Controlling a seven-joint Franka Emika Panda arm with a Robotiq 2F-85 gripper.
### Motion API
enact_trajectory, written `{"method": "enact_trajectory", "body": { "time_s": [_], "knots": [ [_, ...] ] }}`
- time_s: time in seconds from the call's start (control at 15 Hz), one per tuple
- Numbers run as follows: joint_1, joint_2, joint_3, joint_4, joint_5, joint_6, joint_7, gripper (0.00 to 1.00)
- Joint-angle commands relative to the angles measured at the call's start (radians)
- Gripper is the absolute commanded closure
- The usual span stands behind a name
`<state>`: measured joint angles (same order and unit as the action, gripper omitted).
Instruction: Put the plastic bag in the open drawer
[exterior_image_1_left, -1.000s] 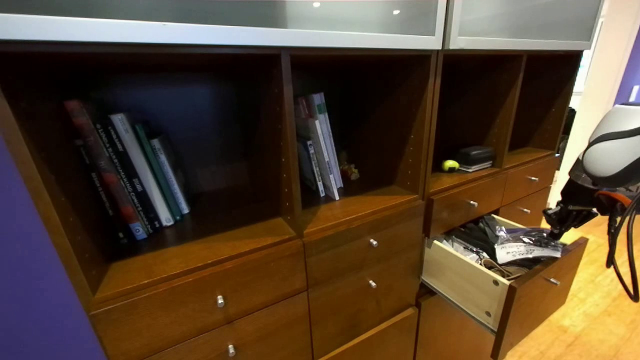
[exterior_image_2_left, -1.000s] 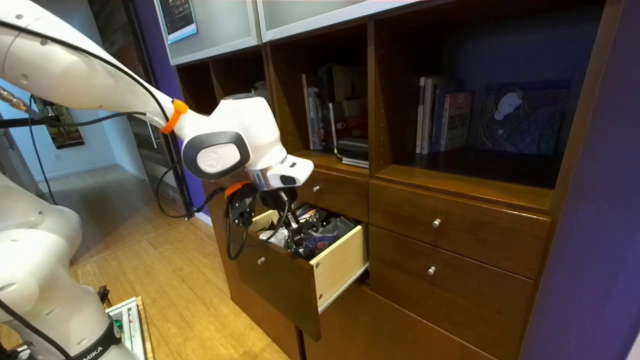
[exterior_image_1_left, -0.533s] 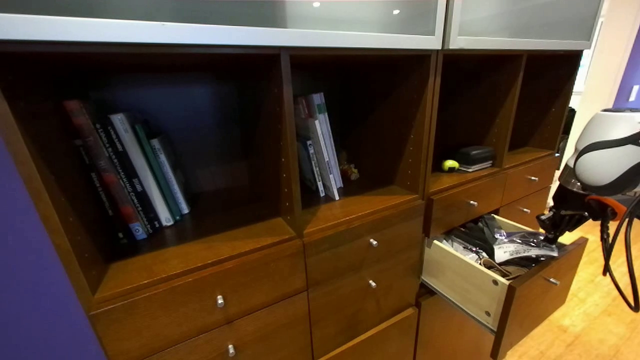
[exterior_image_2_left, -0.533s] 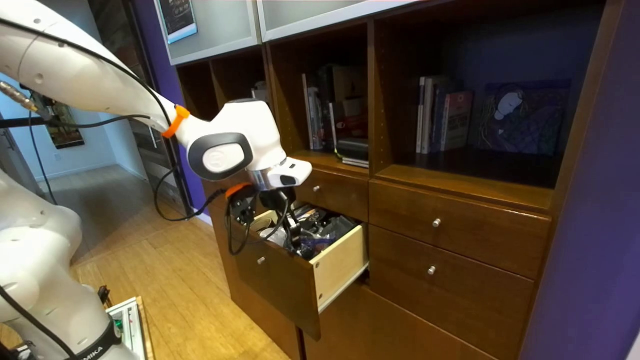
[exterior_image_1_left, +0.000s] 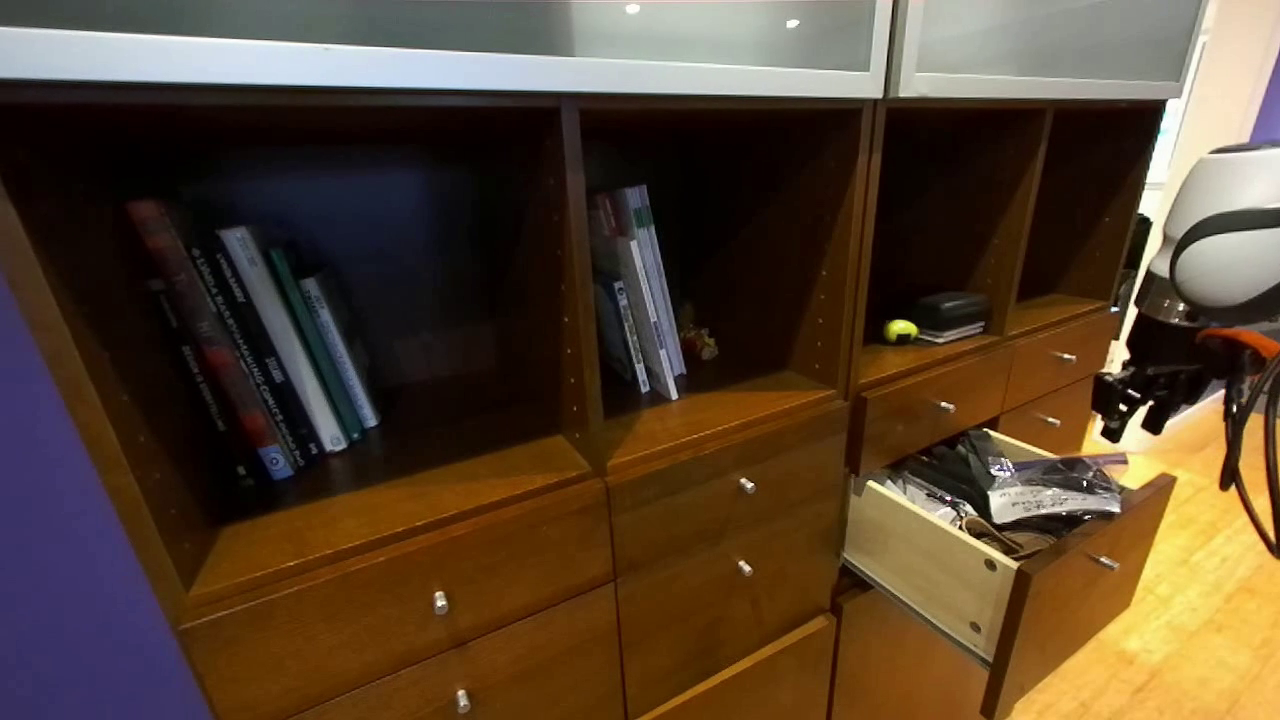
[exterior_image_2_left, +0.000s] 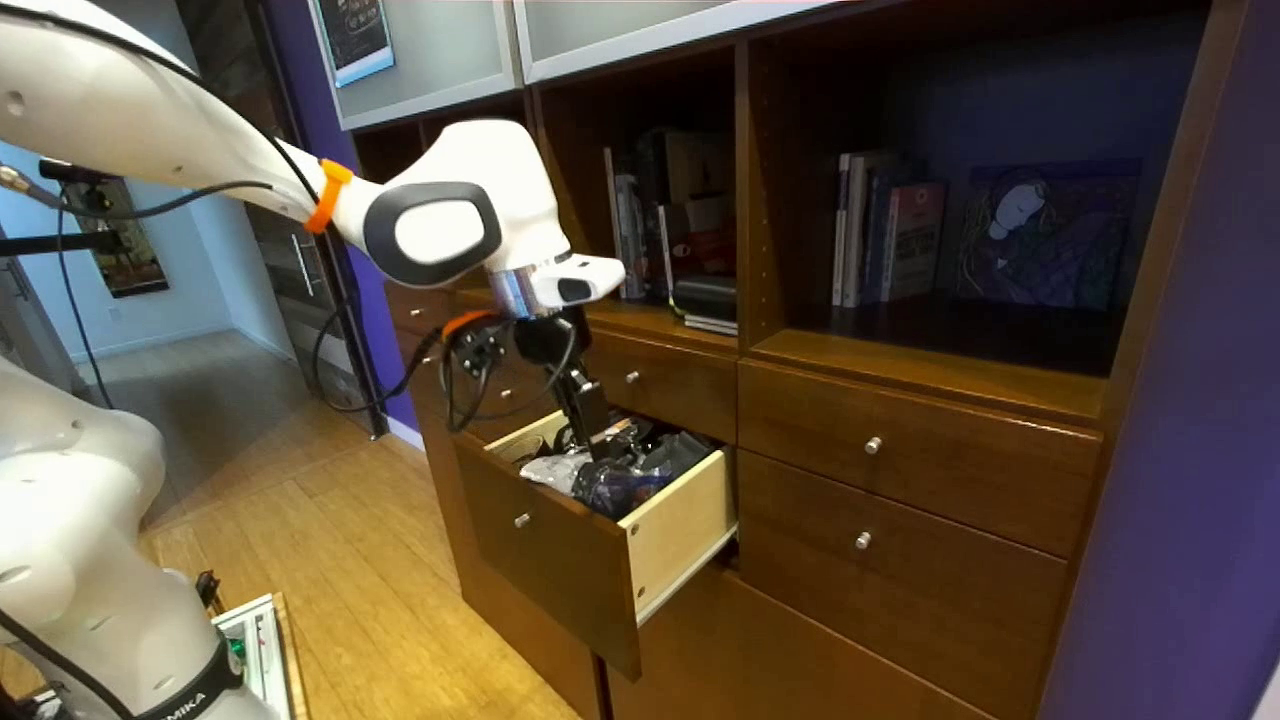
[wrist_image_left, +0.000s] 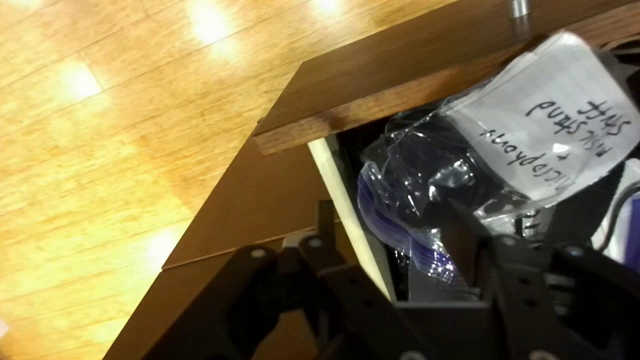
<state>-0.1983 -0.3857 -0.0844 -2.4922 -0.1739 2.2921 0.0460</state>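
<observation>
A clear plastic bag (wrist_image_left: 425, 180) with a purple zip edge and a handwritten white paper label (wrist_image_left: 555, 125) lies inside the open drawer (exterior_image_1_left: 1085, 590), on top of its other contents. In an exterior view the bag (exterior_image_1_left: 1060, 495) reaches near the drawer's far side, its zip edge standing up a little. My gripper (exterior_image_1_left: 1133, 425) hangs above that end of the bag, apart from it. The wrist view shows the gripper (wrist_image_left: 392, 215) open, its fingers spread, one over the drawer's side wall (wrist_image_left: 340, 200) and one over the bag, with nothing held.
Dark items and a white crumpled bag (exterior_image_2_left: 555, 470) fill the drawer beneath and beside. A slightly pulled-out upper drawer (exterior_image_1_left: 935, 405) sits just above. Shelves hold books (exterior_image_1_left: 640, 290), a black case (exterior_image_1_left: 952, 311) and a yellow-green ball (exterior_image_1_left: 900, 331).
My gripper has gone from shut at the bag's zip edge to open, letting go of the bag. It has risen clear of the drawer, while the bag stays inside.
</observation>
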Motion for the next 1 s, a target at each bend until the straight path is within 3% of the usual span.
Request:
{"method": "enact_trajectory", "body": {
  "time_s": [0.0,0.13,0.27,0.33,0.47,0.93],
  "knots": [
    [0.024,-0.079,0.032,0.065,-0.013,-0.187,0.018,0.10],
    [0.036,-0.075,0.070,0.103,-0.019,-0.285,0.071,0.01],
    [0.047,-0.058,0.104,0.133,-0.017,-0.358,0.142,0.00],
    [0.049,-0.048,0.118,0.143,-0.023,-0.378,0.184,0.22],
    [0.049,-0.029,0.136,0.155,-0.024,-0.404,0.256,0.28],
    [0.080,0.050,0.153,0.150,0.022,-0.395,0.381,0.79]
  ]
}}
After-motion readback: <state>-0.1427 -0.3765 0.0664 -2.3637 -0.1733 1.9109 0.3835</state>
